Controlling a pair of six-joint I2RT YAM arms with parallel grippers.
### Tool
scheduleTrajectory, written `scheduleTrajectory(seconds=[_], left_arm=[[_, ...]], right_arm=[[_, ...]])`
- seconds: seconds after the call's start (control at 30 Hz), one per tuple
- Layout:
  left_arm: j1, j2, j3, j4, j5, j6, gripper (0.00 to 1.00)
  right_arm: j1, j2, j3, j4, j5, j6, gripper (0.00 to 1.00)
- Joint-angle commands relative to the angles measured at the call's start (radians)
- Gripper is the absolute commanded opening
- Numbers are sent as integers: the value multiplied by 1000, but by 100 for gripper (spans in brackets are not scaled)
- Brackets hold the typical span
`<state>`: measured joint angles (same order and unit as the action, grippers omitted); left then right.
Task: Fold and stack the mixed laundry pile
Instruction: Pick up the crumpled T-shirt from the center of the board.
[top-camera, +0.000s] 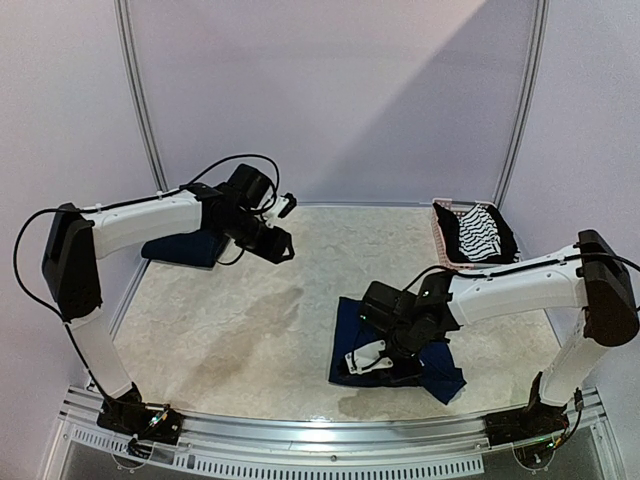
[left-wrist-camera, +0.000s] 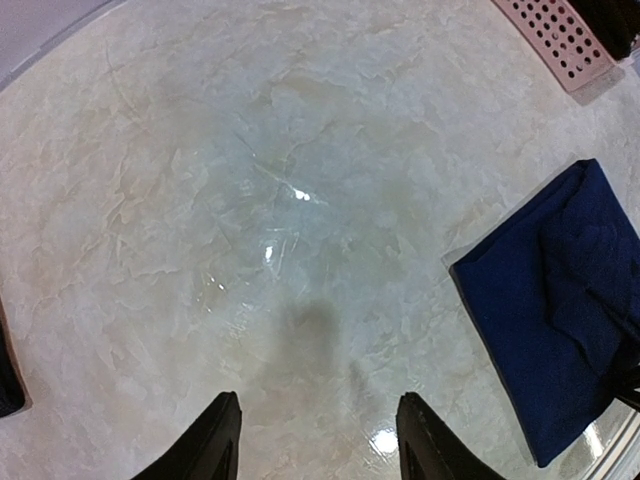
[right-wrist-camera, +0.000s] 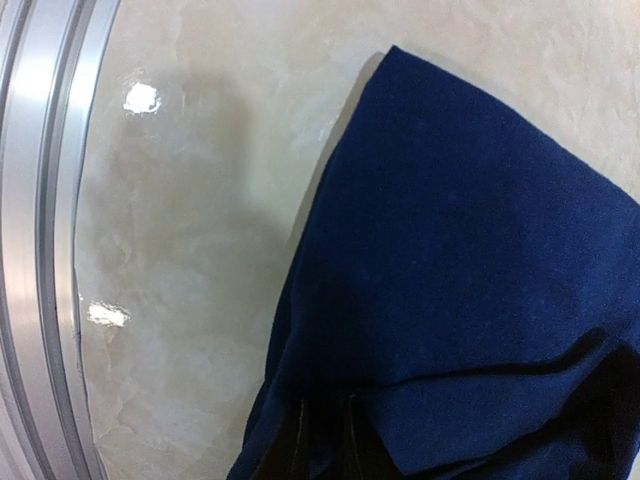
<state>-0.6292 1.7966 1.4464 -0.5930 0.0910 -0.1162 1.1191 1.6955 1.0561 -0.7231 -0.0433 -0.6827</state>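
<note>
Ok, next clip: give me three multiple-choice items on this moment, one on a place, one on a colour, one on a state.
1. Where is the striped garment?
A. in the pink basket
B. on the table's middle
C. in the left jaws
2. What colour is the cloth under the right arm?
A. red
B. white
C. navy blue
3. How do the left arm's jaws stand?
A. shut on cloth
B. open, holding nothing
C. clamped on the basket
Answers: 1 A, the top view shows stripes inside the basket at the far right; 2 C, top and right wrist views show it dark blue; 3 B, the left wrist view shows the fingers apart over bare table.
</note>
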Motion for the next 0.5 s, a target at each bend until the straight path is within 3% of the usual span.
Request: scheduleTrajectory(seconds=[0.0, 0.17, 0.47], left_arm=[[-9, 24, 25, -19, 10, 10, 54], [-9, 28, 28, -25, 10, 10, 54], [-9, 33, 31, -31, -4, 16, 54]], right_arm=[[5, -8, 20, -6, -6, 18, 10], [5, 8, 21, -8, -9, 21, 0], [-56, -113, 172, -55, -17, 50, 0]])
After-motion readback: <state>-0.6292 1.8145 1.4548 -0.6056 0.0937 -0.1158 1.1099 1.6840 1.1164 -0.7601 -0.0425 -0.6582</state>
